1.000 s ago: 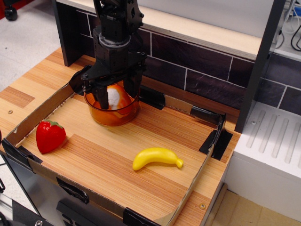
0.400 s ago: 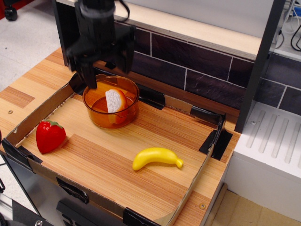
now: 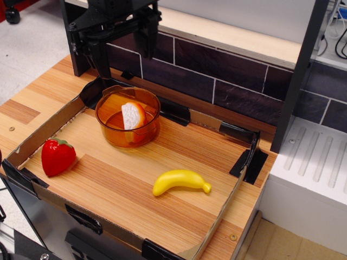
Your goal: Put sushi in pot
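My hand [image 3: 123,46] is all matte black: a blocky body running off the top edge, a flat crossbar beneath it, and two straight, narrow fingers [image 3: 101,57] hanging from its ends.

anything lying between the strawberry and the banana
Nothing: in the only view, bare wood of the tray floor runs between the strawberry and the banana.

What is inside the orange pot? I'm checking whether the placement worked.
The sushi stands inside the pot, white rice face showing, free of the open gripper above. The pot floor under and behind it is hidden.
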